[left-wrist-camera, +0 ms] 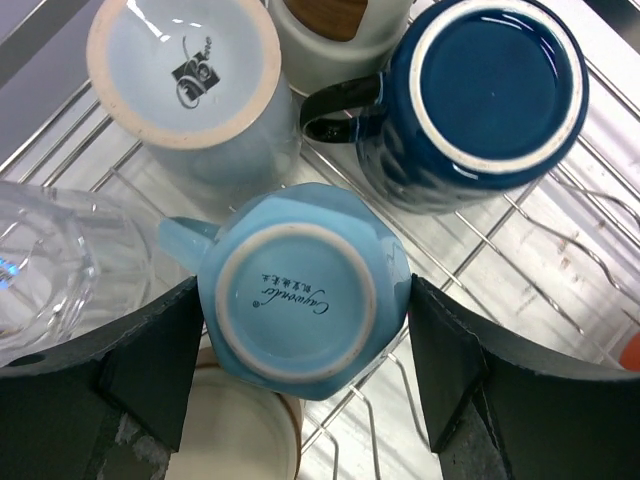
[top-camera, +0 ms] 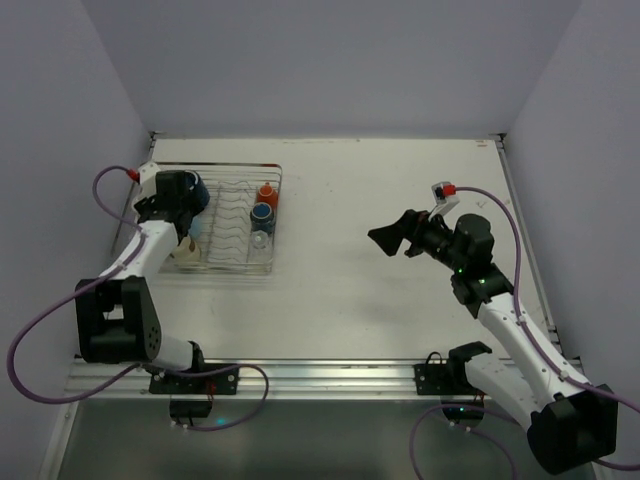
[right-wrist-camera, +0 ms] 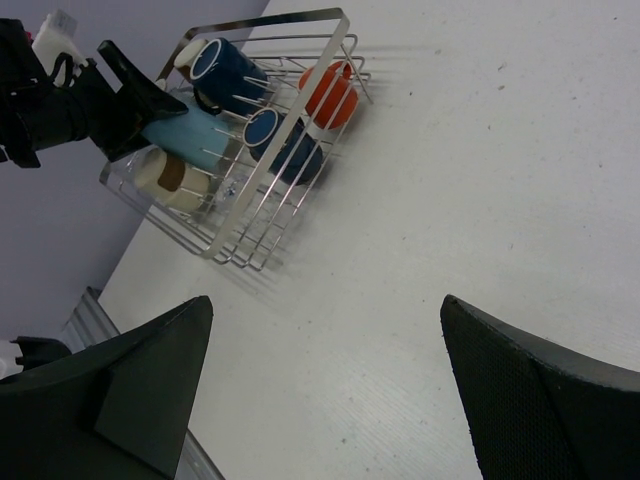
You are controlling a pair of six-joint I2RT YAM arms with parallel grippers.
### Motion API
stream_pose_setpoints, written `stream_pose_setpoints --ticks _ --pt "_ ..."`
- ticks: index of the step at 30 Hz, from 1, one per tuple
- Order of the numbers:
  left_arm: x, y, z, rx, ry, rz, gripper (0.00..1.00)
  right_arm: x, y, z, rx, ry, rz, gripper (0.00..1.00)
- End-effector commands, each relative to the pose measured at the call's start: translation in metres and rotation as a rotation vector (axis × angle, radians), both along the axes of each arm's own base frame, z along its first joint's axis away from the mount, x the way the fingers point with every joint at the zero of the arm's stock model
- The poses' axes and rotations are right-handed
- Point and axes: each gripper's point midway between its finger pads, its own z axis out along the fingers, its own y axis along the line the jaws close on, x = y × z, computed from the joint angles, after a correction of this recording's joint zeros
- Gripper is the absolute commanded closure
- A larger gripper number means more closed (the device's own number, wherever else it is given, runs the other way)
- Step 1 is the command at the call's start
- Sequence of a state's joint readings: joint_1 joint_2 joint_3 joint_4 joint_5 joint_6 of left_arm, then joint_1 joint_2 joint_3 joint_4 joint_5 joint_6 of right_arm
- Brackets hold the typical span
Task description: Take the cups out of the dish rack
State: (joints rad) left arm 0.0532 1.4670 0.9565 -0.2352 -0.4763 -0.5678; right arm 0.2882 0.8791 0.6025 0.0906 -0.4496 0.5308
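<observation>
White surface, three plain walls, a metal rail

We see a matte white surface [top-camera: 380,220], and the right wrist view picks out a few small dark specks on it. It is closed in by a back wall [top-camera: 330,60], a left wall [top-camera: 50,120] and a right wall [top-camera: 590,120]. All three are a flat lavender-grey and meet the surface at its far and side edges. Along the near edge runs a silver slotted rail [top-camera: 330,375], spanning almost the full width. Below the rail we see a darker grey-green strip [top-camera: 330,440]; we cannot tell what it is. A thin seam runs where the surface meets the back wall.
</observation>
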Motion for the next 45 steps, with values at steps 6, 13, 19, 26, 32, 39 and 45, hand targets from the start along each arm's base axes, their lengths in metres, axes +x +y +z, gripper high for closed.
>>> stream_pose_setpoints --ticks 6,13,19,26,32,39,45 --pt "-0.008 -0.002 0.068 -0.003 -0.205 -0.014 1.0 0.002 0.012 0.019 0.02 -0.047 0.05 0.02" --pt "-0.011 -0.006 0.097 0.008 -0.262 -0.057 1.0 0.001 0.02 0.021 0.045 -0.048 0.068 0.02" --pt "-0.018 -0.012 0.125 0.001 -0.342 -0.091 1.0 0.0 0.026 0.032 0.094 -0.05 0.081 0.02" --pt "-0.018 -0.016 0.141 0.002 -0.384 -0.123 1.0 0.0 0.037 0.042 0.145 -0.048 0.101 0.02" --pt "-0.015 -0.037 0.153 -0.065 -0.449 -0.217 1.0 -0.002 0.05 0.056 0.181 -0.056 0.127 0.02" --pt "-0.023 -0.115 0.183 -0.314 -0.572 -0.483 1.0 -0.006 0.076 0.079 0.377 -0.037 0.148 0.05" --pt "-0.047 -0.181 0.21 -0.497 -0.664 -0.696 1.0 -0.007 0.113 0.099 0.451 -0.054 0.218 0.15"
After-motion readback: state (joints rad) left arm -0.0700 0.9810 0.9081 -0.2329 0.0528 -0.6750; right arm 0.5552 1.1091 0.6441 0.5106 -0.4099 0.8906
